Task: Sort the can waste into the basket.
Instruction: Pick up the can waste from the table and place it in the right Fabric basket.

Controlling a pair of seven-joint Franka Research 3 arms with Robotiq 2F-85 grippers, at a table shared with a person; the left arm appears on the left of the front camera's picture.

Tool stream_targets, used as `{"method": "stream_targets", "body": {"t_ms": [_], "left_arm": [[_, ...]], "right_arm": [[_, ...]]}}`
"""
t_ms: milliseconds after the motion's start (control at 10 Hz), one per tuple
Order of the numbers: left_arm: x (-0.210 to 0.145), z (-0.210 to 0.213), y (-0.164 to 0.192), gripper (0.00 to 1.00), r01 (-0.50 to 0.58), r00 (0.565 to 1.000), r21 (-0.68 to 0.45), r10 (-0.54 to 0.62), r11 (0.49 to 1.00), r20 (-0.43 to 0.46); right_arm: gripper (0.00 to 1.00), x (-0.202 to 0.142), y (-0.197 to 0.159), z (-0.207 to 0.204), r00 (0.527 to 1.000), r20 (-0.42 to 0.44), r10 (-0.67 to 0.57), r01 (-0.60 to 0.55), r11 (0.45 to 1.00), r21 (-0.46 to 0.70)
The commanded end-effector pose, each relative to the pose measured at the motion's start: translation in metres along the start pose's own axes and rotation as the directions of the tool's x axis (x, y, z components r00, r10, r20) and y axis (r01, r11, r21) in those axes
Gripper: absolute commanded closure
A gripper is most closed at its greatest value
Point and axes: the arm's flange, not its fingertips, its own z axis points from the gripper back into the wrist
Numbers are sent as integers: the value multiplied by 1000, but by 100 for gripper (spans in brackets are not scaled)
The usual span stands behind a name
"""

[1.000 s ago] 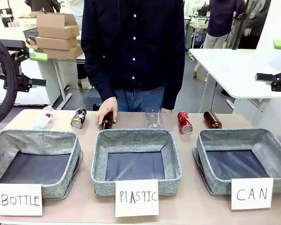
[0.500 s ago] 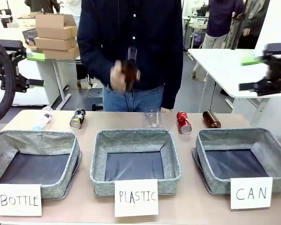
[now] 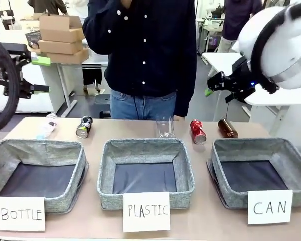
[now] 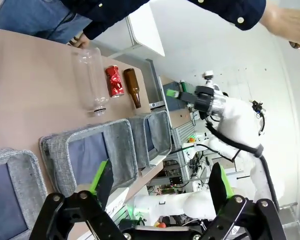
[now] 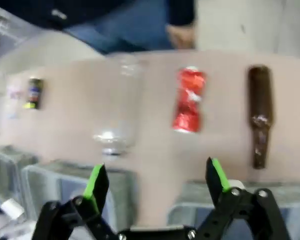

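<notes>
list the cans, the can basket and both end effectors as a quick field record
CAN basket: right end of the row, no can inside
red can: dented, lying on the table beyond that basket's far left corner
black-blue can: lying beyond the BOTTLE basket
left end effector: open, holding nothing
right end effector: open, holding nothing, raised above the table, red can in its view

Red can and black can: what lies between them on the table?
One clear plastic bottle, nearer the red can than the black can, in the front view.
</notes>
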Motion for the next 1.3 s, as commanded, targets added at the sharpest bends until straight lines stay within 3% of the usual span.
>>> {"method": "stream_targets", "body": {"t_ms": [0,200,300,400,700,900,1200], "left_arm": [[0,-3,0,0,22,1000,-25,-21,999,15],[0,-3,0,0,22,1000,-25,-21,999,15],[0,-3,0,0,22,1000,-25,-21,999,15],[0,-3,0,0,22,1000,-25,-21,999,15],[0,-3,0,0,22,1000,-25,-21,999,15],[0,-3,0,0,22,1000,-25,-21,999,15],[0,-3,0,0,22,1000,-25,-21,999,15]], "right_arm": [[0,1,11,23,998,59,-16,7,991,135],[0,1,11,23,998,59,-16,7,991,135],[0,3,1,4,1000,3,0,0,1000,29],[0,25,9,-30,998,-62,32,-37,996,-86],[0,73,23,-112,977,-208,52,-78,990,-120],[0,86,21,-173,958,-287,-14,-63,964,-259],[0,85,25,-224,908,-419,10,-107,972,-209]]}}
